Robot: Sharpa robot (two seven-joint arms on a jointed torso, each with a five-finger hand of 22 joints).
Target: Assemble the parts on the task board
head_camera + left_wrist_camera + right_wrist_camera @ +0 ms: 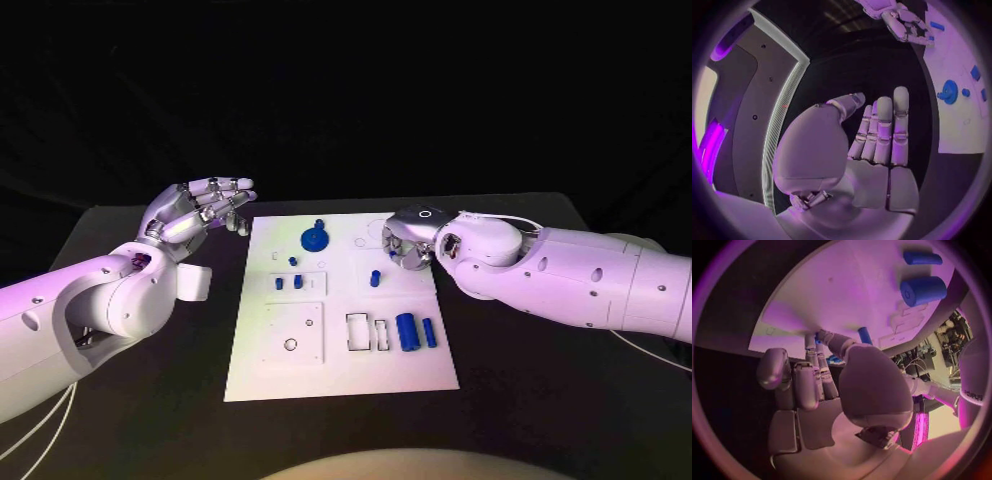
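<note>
Meanwhile, left robot hand (205,210) spread and empty beside the task board (339,372), right robot hand (408,243) fingertips above it, grip unclear.

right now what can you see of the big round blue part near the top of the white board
The round blue part looks like smooth plastic: a flat disc with a raised knob in its middle and a small stub at one side. It sits on the white board near its far edge, between the two hands, and neither hand touches it.
</note>
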